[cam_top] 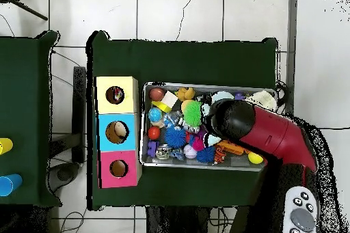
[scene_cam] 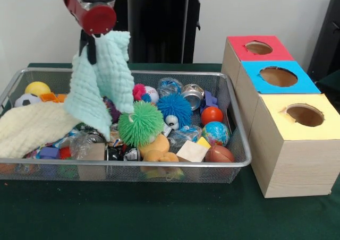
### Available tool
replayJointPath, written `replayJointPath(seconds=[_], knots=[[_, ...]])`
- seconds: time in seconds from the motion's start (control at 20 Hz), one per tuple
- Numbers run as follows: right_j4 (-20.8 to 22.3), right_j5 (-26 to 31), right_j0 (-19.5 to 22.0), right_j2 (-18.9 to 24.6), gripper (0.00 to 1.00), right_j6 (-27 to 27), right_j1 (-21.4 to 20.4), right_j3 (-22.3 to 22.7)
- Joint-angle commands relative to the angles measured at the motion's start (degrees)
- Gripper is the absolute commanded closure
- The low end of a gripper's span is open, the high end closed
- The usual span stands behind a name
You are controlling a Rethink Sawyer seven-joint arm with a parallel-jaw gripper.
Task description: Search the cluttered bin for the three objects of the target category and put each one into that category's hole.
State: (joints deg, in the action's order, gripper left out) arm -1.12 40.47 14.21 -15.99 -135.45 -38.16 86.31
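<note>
The red and black Sawyer arm reaches down over the left part of the wide silver wire-mesh bin (scene_cam: 127, 164), and its gripper (scene_cam: 91, 48) is clamped on the upper edge of a pale mint-green muslin cloth (scene_cam: 103, 83), which hangs clear in long folds with its lowest corner touching the clutter. Below and to the left lies a cream knitted cloth (scene_cam: 32, 126); just right of the hanging cloth sits a spiky green rubber pom ball (scene_cam: 141, 124), with a spiky blue pom ball (scene_cam: 174, 108) behind it and a blue globe-print ball (scene_cam: 215, 133) nearer the right wall. A black-and-white patched ball shows at the far left of the bin in the front view; any of the 3 target objects not in sight may lie under the cloths or deeper in the pile. The round hole (scene_cam: 305, 114) in the yellow top of the pale wood-grain cube box stands right of the bin on the green tabletop (scene_cam: 159, 213), nearest the camera of 3 boxes. The likely risks: the cloth may slide from the gripper and cover the toys again, its trailing corner may drag small pieces over the rim, or it may be set down on top of what is sought.
</note>
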Motion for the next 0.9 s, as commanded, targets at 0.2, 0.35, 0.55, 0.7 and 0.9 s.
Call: replayJointPath(seconds=[0.2, 0.35, 0.55, 0.7, 0.9], knots=[[-2.6, -2.1, -1.3, 7.3, 1.00, -4.5, 0.1, 7.5], [-2.9, -3.3, -1.0, 7.8, 1.00, -4.6, 0.9, 7.4], [-3.8, -5.1, -1.5, 8.5, 1.00, -5.9, 1.7, 8.3], [-4.0, -7.1, -2.9, 8.5, 1.00, -7.7, 3.0, 8.7], [-4.7, -8.7, -4.8, 7.7, 1.00, -10.3, 4.3, 9.6]])
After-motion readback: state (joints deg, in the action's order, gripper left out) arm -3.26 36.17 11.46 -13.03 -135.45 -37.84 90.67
